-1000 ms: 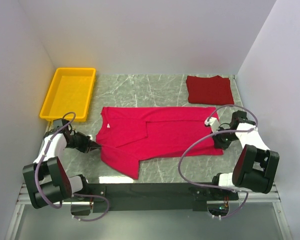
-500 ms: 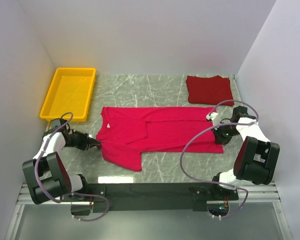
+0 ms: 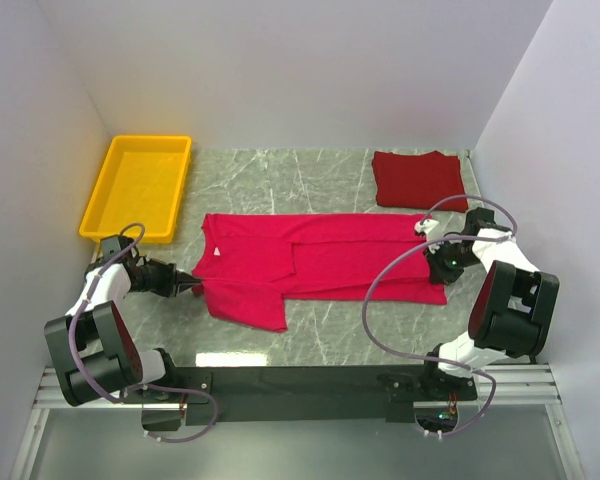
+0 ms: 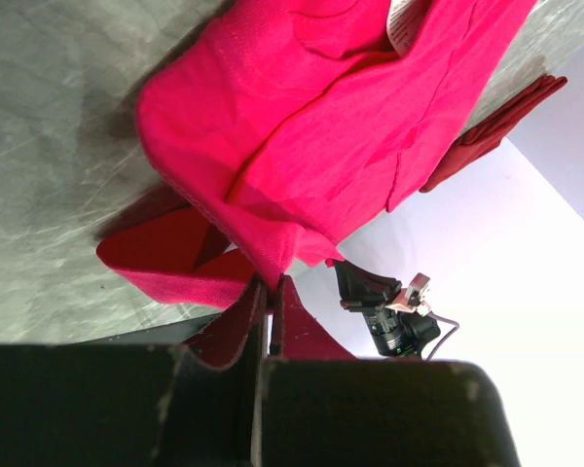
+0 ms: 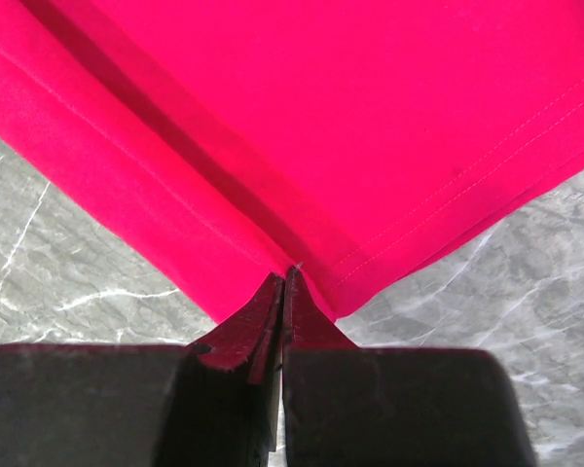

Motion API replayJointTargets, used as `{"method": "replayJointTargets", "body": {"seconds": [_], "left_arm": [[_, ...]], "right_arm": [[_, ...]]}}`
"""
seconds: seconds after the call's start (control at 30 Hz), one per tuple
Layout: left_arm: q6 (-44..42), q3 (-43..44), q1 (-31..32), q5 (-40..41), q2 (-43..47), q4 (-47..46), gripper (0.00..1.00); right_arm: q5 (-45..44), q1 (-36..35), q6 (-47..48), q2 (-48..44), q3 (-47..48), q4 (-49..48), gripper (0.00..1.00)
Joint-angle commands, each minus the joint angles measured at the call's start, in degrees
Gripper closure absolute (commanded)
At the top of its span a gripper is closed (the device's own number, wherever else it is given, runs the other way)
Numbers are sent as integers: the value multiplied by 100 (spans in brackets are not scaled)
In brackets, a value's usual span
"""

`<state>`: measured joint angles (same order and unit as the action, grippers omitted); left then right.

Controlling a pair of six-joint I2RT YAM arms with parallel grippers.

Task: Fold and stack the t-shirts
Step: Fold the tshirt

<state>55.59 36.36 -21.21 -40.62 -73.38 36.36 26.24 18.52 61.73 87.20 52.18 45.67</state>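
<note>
Two pincers pinching the crimson-pink t-shirt point(image 3: 325, 262)
Its near edge has gone forward with the left pincer point(image 3: 193, 283) and right pincer point(image 3: 432, 262); lengthwise fold underway.

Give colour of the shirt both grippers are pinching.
The t-shirt is bright crimson-pink, with a small white neck label. Top external view shows it best.

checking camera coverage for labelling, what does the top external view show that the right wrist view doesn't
Only the top external view: the yellow tray, the folded maroon t-shirt, and the left gripper shut on the left end of the crimson-pink t-shirt. Only the right wrist view: the hem stitching up close, where the right gripper pinches a doubled edge. Both: the crimson-pink t-shirt, the right gripper and the marble table.
</note>
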Motion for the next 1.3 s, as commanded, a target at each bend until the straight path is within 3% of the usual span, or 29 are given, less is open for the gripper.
{"method": "replayJointTargets", "body": {"seconds": [0.0,1.27], "left_arm": [[110,55,-32,-43,26,-182,100],[-84,-112,-129,81,-299,-454,100]], "right_arm": [[48,37,-144,8,257,-199,100],[-128,-270,-487,482,714,-445,100]]}}
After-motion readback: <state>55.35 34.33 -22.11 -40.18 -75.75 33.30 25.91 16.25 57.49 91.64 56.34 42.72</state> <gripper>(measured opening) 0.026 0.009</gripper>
